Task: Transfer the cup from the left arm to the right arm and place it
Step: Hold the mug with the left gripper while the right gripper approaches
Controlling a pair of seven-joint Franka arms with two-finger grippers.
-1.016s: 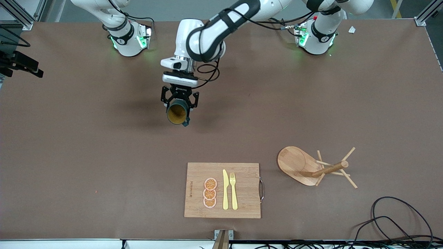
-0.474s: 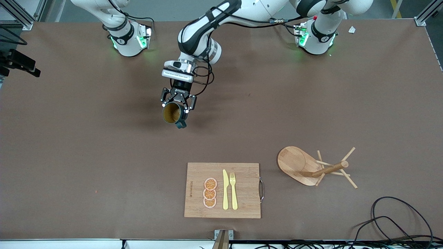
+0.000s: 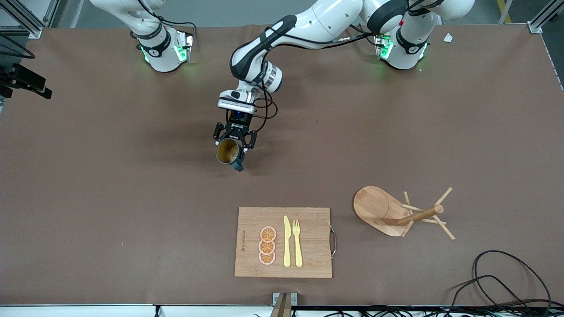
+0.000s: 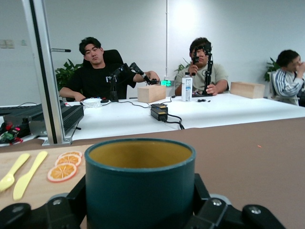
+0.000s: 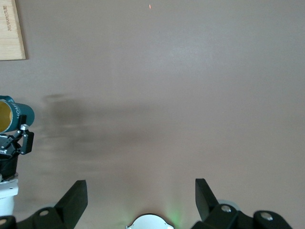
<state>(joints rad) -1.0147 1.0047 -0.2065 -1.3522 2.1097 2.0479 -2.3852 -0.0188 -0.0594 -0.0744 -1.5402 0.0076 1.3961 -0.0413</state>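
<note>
Teal cup [image 3: 228, 151], pinched by left gripper [image 3: 234, 140], lowered slightly and turned; right gripper [image 5: 138, 198] spread, waiting; handover pending.

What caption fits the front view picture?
Left gripper holds the small dark teal cup over the brown table.

Bright, even light; soft shadows

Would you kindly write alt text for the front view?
The left gripper holds the teal cup upright over bare table, mouth toward the camera. Nearer lie a wooden board and a standing mug rack.
</note>
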